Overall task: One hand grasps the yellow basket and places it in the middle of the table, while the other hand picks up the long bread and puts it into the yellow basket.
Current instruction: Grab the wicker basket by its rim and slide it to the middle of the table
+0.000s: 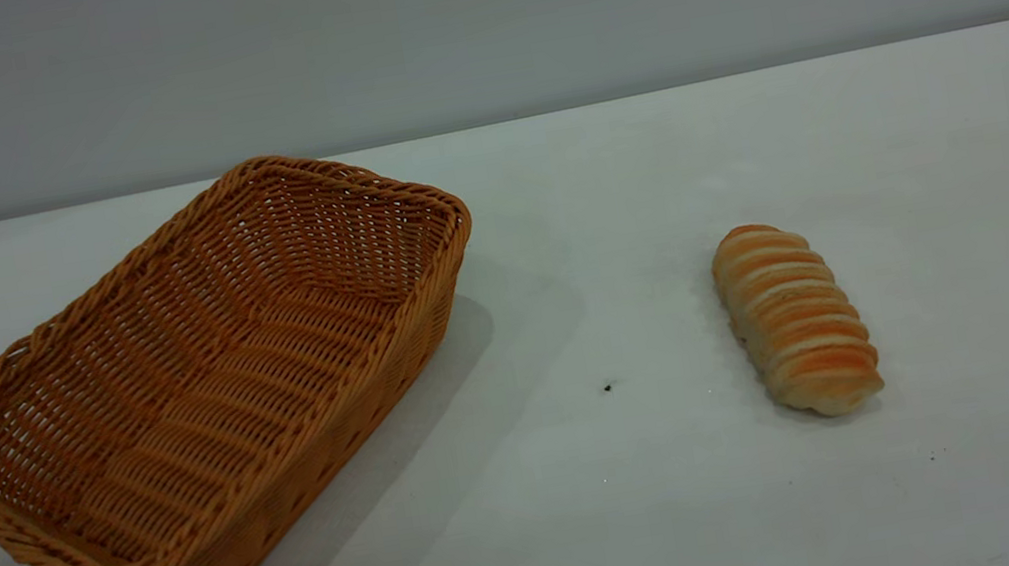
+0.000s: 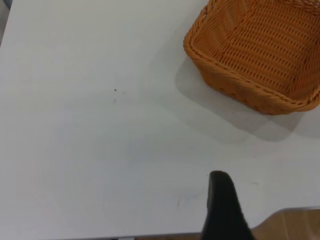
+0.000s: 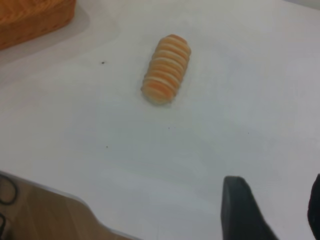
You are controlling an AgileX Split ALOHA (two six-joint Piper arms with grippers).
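Note:
The yellow basket (image 1: 205, 371) stands empty on the left part of the white table (image 1: 574, 211), turned at an angle. The long bread (image 1: 794, 318) lies on the table to its right, well apart from it. Neither gripper shows in the exterior view. In the left wrist view my left gripper (image 2: 270, 205) shows one dark finger (image 2: 222, 205) with free room on both sides, near the table's edge and short of the basket (image 2: 260, 50). In the right wrist view my right gripper (image 3: 277, 200) is open and empty, short of the bread (image 3: 166, 70).
A tiny dark speck (image 1: 607, 388) lies on the table between basket and bread. The table's edge, with a wooden floor (image 3: 40, 215) beyond it, runs close to both grippers. A corner of the basket (image 3: 30, 20) shows in the right wrist view.

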